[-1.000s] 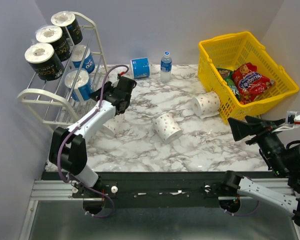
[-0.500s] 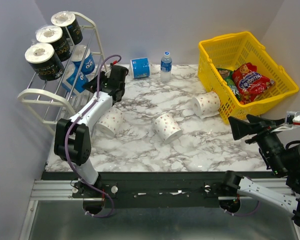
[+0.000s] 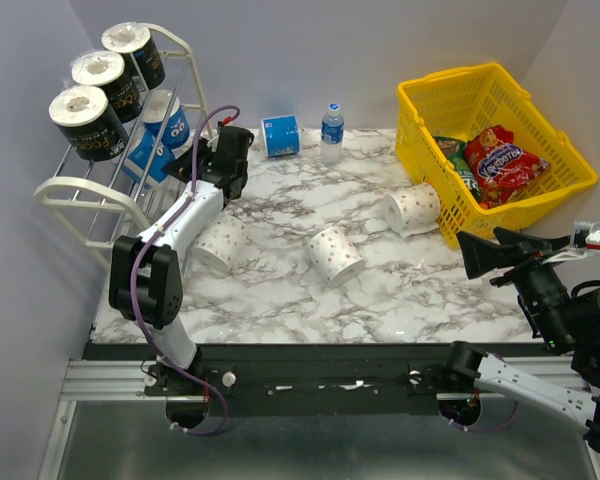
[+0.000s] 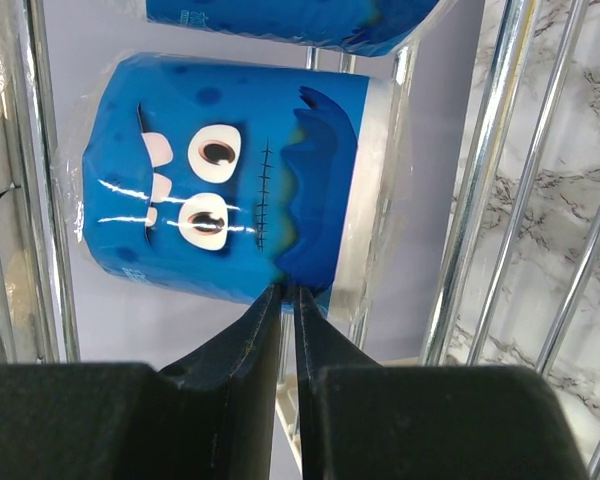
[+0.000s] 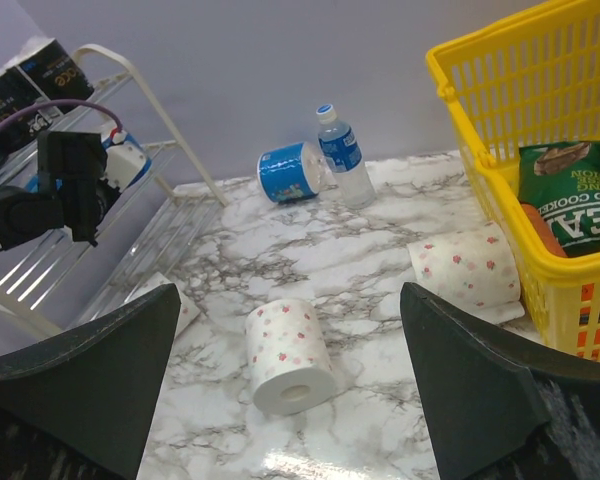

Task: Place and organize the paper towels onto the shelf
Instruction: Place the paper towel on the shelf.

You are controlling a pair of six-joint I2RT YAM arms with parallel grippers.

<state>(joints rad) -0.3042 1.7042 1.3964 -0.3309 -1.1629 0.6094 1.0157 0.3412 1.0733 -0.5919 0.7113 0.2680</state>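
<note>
L gripper (image 4: 288, 290) tips pressed together against blue roll (image 4: 230, 180) on shelf (image 3: 80, 188) mid tier, 3 black rolls (image 3: 100, 70) on top tier, 3 dotted rolls (image 3: 335, 255) loose on table (image 3: 380, 290), R gripper (image 3: 488, 258) spread wide nr basket (image 3: 420, 120)

Framed below by the two dark fingers (image 5: 90, 370) of the right gripper (image 5: 290, 292), spread wide apart. Just beyond them on the marble table (image 5: 380, 225), a dotted roll (image 5: 288, 355) on its side, open core towards the lens. A second dotted roll (image 5: 465, 268) lying against the yellow basket (image 5: 500, 110), a green snack bag (image 5: 570, 195) inside. Farther back, a blue roll (image 5: 288, 172) beside a small water bottle (image 5: 342, 155). At left, the white shelf (image 5: 155, 110), black rolls (image 5: 25, 80) on top, the left arm (image 5: 50, 205) reaching in beside a blue-wrapped roll (image 5: 130, 160)
</note>
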